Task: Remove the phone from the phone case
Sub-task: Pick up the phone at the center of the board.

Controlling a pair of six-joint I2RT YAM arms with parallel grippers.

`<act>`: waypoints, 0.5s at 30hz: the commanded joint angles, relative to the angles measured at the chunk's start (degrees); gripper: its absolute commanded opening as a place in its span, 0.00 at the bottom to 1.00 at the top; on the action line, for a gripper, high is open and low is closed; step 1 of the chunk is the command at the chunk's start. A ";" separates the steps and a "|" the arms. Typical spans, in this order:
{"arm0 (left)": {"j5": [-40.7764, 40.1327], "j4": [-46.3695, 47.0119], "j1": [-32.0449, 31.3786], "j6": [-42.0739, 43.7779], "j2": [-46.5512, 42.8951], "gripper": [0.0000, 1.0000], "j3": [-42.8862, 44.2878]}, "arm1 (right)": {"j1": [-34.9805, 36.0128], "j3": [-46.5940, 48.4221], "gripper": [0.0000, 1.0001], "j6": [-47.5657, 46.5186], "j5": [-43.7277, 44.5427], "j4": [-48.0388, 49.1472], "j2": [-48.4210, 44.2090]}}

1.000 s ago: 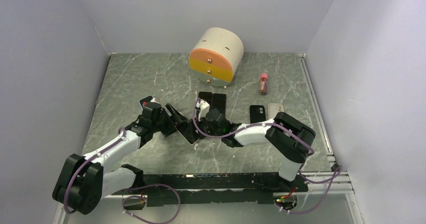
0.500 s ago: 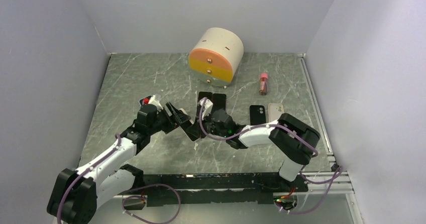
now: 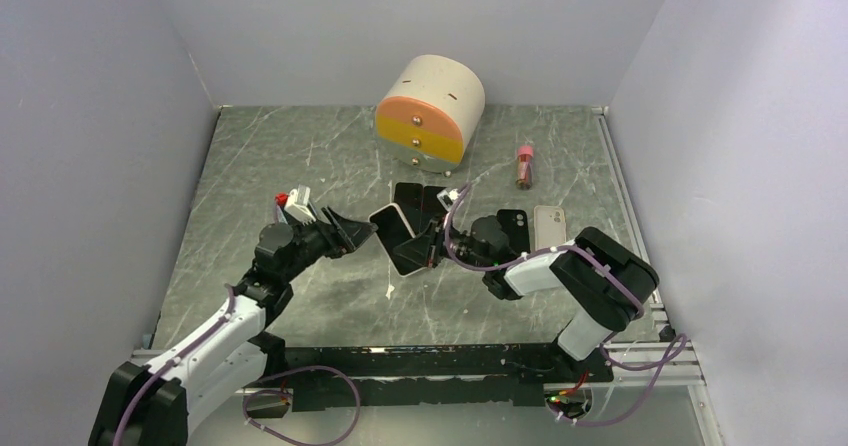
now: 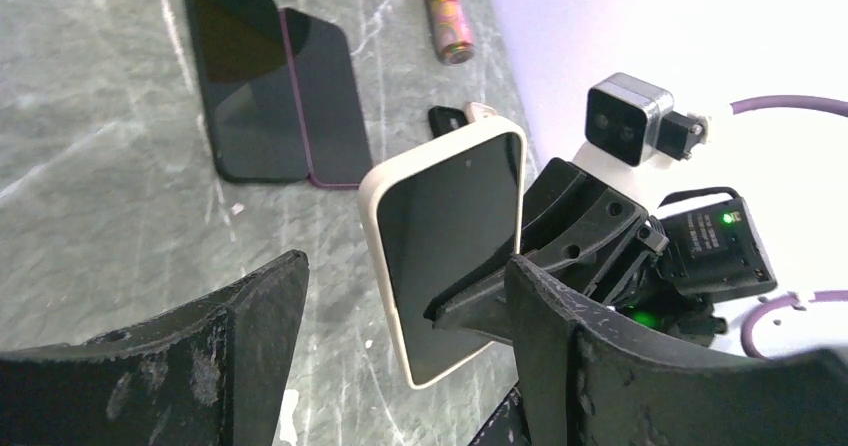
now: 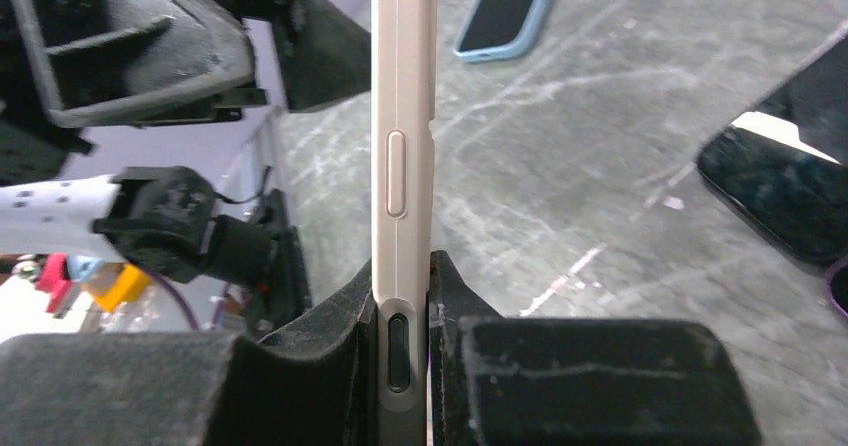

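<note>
Cased phone [image 4: 450,251] now nearer the two dark phones [image 4: 250,86] behind.

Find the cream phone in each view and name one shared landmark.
Top external: cream phone at centre, tilted up.
Left wrist: cream phone at centre, screen facing the camera.
Right wrist: cream phone at centre, edge-on, vertical.
Landmark: two dark phones lying flat, upper left in left wrist, right edge in right wrist.
</note>
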 commanded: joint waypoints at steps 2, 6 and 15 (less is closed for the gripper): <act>6.49 14.43 0.44 0.58 2.53 0.75 -0.83 | -0.44 0.62 0.00 5.21 -6.51 16.18 -3.54; 9.92 23.61 0.60 -1.52 6.48 0.74 -1.88 | -0.48 1.31 0.00 4.53 -8.33 13.97 -5.81; 19.51 43.99 0.62 -5.60 15.78 0.58 -2.38 | -0.43 2.64 0.00 6.80 -13.21 16.20 -5.81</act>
